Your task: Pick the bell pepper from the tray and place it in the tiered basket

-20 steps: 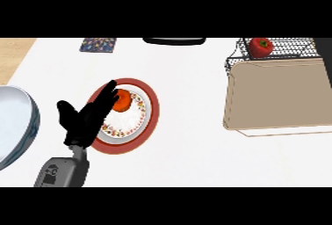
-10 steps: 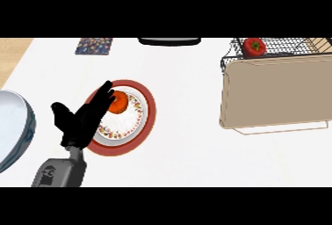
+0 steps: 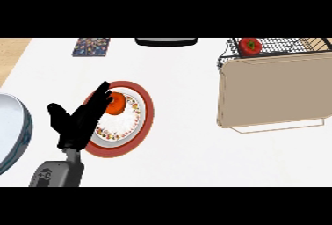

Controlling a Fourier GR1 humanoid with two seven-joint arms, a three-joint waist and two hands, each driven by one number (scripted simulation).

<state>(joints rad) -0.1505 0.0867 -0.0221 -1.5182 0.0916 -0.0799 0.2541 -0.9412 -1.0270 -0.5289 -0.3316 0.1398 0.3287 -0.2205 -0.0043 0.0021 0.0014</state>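
Compared with the earlier frames, everything on the desk (image 3: 182, 88) appears shifted leftward in the head view, so that more of the tiered basket (image 3: 279, 46) now shows at the upper right; the arm has kept its pose over the plate.

Left hand (image 3: 81, 121): fingers straight and released, grasping nothing, extended over the left part of a white patterned plate (image 3: 126, 127), its fingertips (image 3: 102, 90) beside an orange-red round item (image 3: 117, 104) lying on that plate. The plate rests on a red underplate (image 3: 144, 115). The grey forearm (image 3: 57, 172) enters from the lower edge. The right hand does not appear.

Bell pepper (image 3: 250, 45): red with a green stem, lying inside the black wire basket at the upper right, well apart from the hand. A beige tray (image 3: 276, 92) lies just below the basket, touching or overlapping it in the view.

Other items: a large grey-rimmed round dish (image 3: 14, 132) at the left edge; a small patterned object (image 3: 91, 46) and a dark object (image 3: 167, 41) along the far edge.
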